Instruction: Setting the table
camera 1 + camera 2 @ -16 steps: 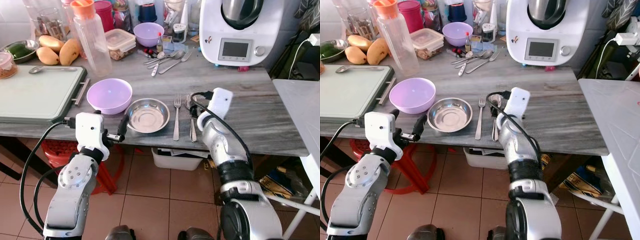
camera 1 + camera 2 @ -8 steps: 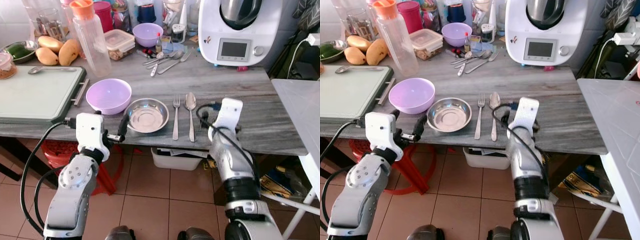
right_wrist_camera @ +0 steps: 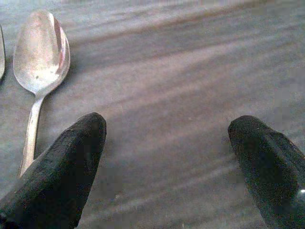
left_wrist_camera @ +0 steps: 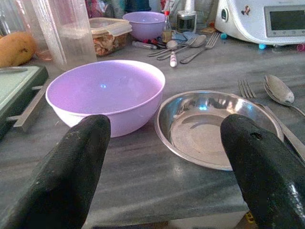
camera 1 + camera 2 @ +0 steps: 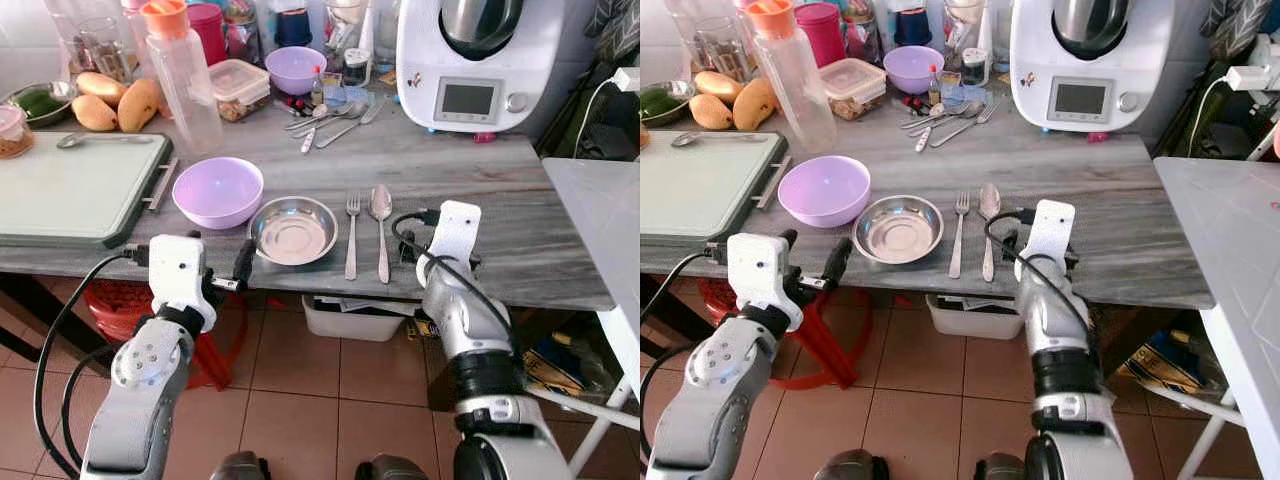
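While the grey wood-grain table (image 5: 480, 180) carries the whole place setting along its near edge, the biggest pieces sit to the left: a green tray (image 5: 70, 190), then the purple bowl (image 5: 218, 190), with the steel dish (image 5: 293, 229) just beside it and nearly touching its rim. Right of the dish lie the fork (image 5: 352, 235) and the spoon (image 5: 381, 225), parallel, close together but apart, handles toward the table edge. A white kitchen machine (image 5: 480, 55) and a clutter of bottles, spare cutlery and a second small purple bowl (image 5: 296, 68) fill the far side. The right gripper (image 3: 162, 162) hovers low over bare tabletop just right of the spoon, its fingers (image 3: 62, 167) spread wide and holding nothing. The left gripper (image 4: 162, 157) waits at the table edge facing bowl and dish, likewise spread and empty. The setting looks close to finished, so the risk from here is mostly disturbance: the right gripper sits so near the spoon that a careless sideways pull could catch its handle and skew it or knock it against the fork. The handles also end close to the table edge, so a nudge toward the robot might tip one off. On the left, any push forward could shove the dish into the bowl.
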`<state>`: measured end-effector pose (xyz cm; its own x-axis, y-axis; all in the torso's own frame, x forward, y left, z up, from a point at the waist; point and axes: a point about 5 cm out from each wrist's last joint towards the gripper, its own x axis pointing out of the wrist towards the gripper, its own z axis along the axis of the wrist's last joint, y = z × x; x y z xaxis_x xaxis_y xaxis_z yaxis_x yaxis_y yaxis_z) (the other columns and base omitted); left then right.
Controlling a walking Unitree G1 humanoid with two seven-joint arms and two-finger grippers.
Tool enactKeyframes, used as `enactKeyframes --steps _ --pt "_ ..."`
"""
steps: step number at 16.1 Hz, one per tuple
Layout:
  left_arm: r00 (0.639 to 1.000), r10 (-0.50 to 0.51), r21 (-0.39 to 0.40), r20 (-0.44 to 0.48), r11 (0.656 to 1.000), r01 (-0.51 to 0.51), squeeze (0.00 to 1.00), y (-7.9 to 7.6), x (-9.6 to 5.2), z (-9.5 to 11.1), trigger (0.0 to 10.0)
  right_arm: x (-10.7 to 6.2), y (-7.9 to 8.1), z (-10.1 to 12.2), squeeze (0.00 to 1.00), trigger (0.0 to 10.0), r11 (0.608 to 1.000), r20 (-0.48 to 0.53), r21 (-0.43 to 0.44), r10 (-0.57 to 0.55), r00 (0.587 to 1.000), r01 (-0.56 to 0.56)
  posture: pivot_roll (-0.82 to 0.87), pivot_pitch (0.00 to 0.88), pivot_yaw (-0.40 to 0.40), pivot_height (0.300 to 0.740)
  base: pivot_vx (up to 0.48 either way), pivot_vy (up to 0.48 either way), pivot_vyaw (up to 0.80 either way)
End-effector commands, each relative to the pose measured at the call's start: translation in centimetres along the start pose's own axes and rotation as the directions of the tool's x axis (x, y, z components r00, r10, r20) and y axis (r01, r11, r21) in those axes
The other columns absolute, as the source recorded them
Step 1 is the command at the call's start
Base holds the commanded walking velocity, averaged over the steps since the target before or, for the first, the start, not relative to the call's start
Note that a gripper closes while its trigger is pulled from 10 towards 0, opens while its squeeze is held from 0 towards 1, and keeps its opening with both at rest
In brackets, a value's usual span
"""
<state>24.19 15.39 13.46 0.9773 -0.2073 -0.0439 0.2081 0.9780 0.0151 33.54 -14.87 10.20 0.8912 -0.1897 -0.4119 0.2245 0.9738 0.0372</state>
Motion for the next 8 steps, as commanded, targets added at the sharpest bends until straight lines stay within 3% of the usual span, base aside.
enactKeyframes --steps 1,8 --pt "1.0 -0.013 0.009 0.004 1.0 0.013 0.0 -0.06 -0.1 0.34 10.0 0.13 0.5 0.1 0.84 10.0 1.0 -0.013 -0.018 0.023 1.0 -0.023 0.03 0.029 0.022 0.74 0.0 0.0 0.0" --pt "1.0 -0.006 0.008 -0.01 1.0 0.006 0.0 0.02 -0.26 0.37 10.0 0.86 0.82 -0.31 0.69 10.0 0.993 -0.068 -0.08 0.079 0.995 -0.084 0.03 0.038 0.02 0.74 0.0 0.0 0.0"
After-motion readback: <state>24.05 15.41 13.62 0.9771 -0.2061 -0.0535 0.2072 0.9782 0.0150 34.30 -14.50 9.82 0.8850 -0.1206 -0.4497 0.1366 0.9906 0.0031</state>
